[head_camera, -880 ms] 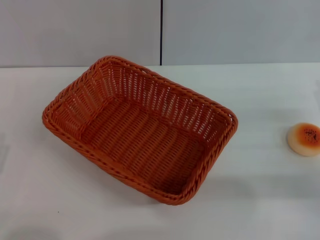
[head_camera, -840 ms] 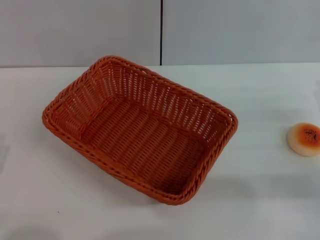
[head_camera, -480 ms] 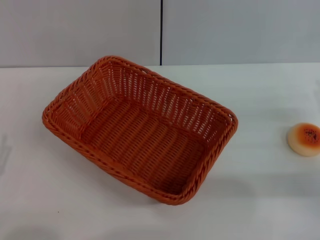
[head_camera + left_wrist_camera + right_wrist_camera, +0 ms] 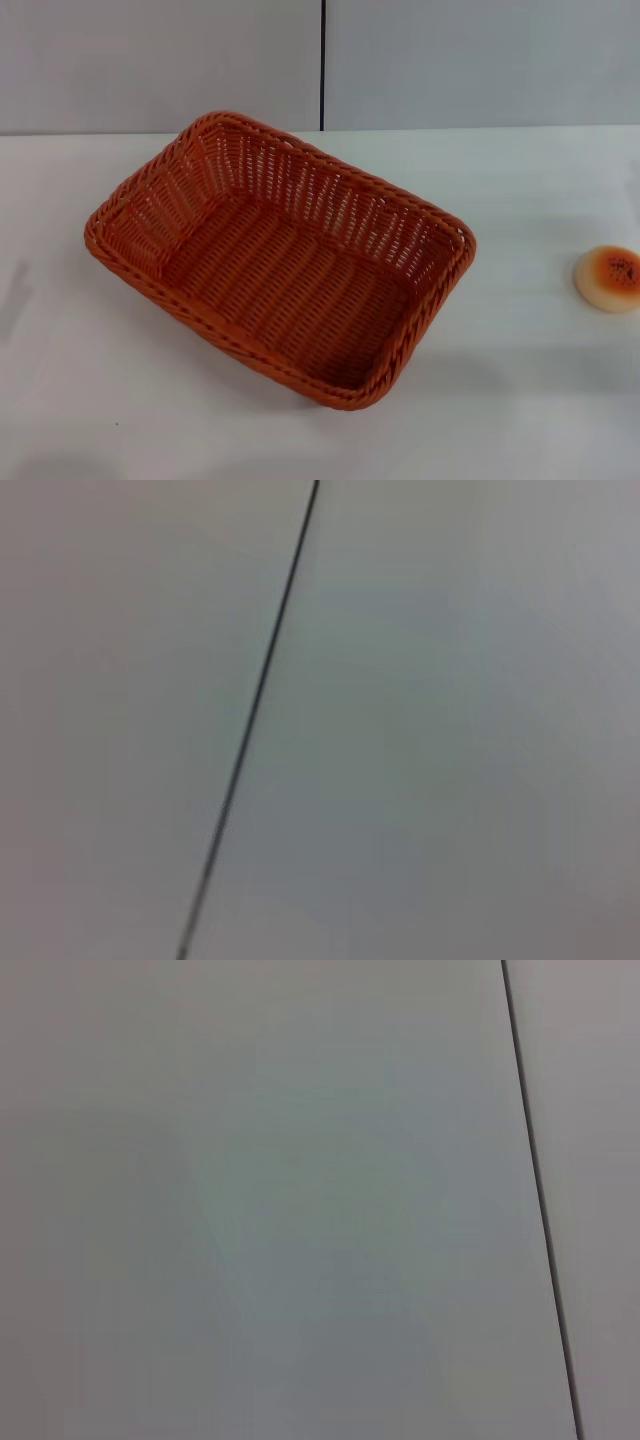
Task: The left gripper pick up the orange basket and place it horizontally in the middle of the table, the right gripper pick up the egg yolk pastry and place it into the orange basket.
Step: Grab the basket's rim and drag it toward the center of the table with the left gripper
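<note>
White surface (image 4: 520, 400) all the way across, with a grey panelled wall behind it and one dark seam running down. The orange basket (image 4: 280, 260) sits left of centre, skewed diagonally, one corner pointing at the near edge, and it's got nothing in it. The egg yolk pastry (image 4: 608, 278) is way off at the right edge, well apart from the basket.

Neither hand shows up anywhere; both wrist views only catch bare wall and that seam, so I can't tell if they're open or closed.

Handling guess: the basket looks light and fairly stiff, so pinching the braided rim on the left short side should work and let it swing square. The pastry looks soft and crumbly, so a gentle squeeze across its pale sides.
</note>
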